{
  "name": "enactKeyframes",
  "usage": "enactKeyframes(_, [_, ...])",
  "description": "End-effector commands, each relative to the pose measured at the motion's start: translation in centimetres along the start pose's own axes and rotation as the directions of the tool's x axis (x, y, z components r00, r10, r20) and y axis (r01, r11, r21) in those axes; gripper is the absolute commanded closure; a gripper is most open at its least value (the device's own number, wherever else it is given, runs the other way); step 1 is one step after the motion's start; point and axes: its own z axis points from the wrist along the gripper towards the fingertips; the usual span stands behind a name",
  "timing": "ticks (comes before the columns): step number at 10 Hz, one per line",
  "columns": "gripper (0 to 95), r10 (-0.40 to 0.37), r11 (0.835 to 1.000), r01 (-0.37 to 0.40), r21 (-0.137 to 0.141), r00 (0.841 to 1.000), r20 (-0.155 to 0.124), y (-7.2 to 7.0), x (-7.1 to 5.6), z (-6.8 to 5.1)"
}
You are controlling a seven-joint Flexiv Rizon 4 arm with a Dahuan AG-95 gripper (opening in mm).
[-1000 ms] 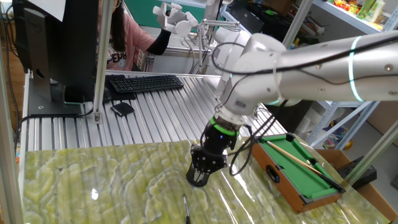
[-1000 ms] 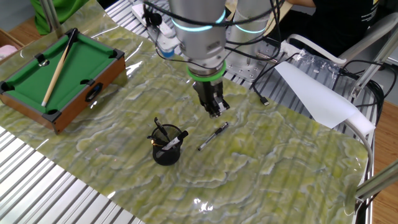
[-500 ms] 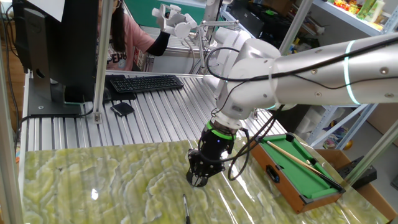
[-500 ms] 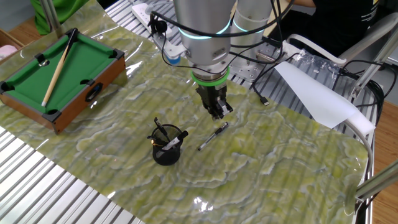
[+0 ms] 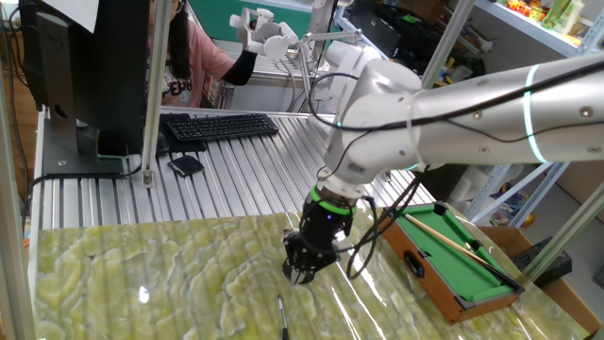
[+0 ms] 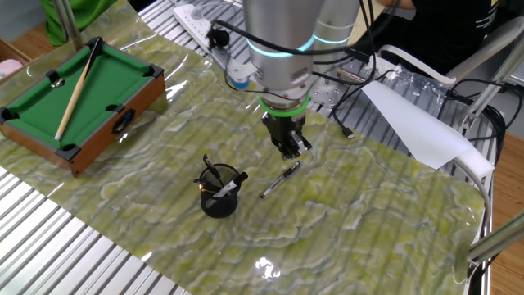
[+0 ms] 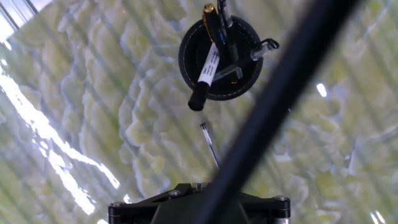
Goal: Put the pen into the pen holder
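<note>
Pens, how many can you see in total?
About 4. One pen lies loose on the mat below the pincer. About three more stand in the pen holder; others may be hidden inside it.

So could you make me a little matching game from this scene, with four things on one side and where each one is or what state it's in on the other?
Things:
1. pen
2. pen holder
3. pincer
4. toy pool cue

Places or states:
A. lying on green felt in the wooden toy pool table
B. shut, pointing down just above one end of the pen
C. lying flat on the marbled green mat, beside the cup
D. standing upright on the mat with several pens sticking out

Pairs: 1-C, 2-D, 3-B, 4-A
</note>
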Motion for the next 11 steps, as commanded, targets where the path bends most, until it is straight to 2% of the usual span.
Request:
enactKeyframes(1, [95.0,-0.001,1.0,0.001,0.009,1.0,0.003,0.1,0.4,0.9])
enactKeyframes(8, [95.0,-0.054,0.998,0.054,0.03,0.998,0.011,0.1,0.8,1.9])
enactKeyframes(9, [95.0,-0.074,0.997,0.074,0.037,0.997,0.013,0.2,0.9,2.2])
enactKeyframes(11, [95.0,-0.107,0.991,0.104,0.082,0.994,0.027,0.4,1.2,3.3])
